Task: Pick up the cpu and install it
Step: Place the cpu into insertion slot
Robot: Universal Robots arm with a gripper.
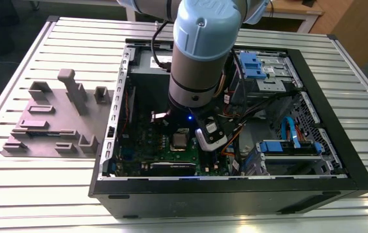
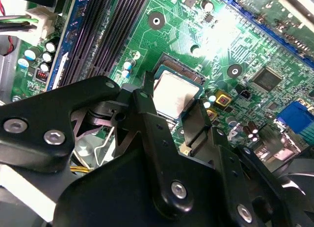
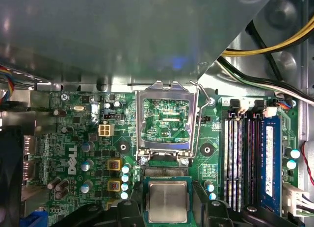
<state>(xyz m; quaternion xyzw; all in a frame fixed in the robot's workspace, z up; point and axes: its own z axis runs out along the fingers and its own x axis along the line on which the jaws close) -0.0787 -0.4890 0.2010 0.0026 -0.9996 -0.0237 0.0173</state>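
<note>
Now pincer [image 2: 172, 102] grips cpu [image 3: 168, 202] over motherboard [image 3: 73, 138]; case [image 1: 235, 194] on slatted table [image 1: 41, 194].

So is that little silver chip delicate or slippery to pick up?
The cpu looks like a thin, flat, metal-topped square, so it is probably stiff, light and unlikely to roll. Its smooth, shiny top suggests it could slip. The fine socket contacts beside it look easily bent.
</note>
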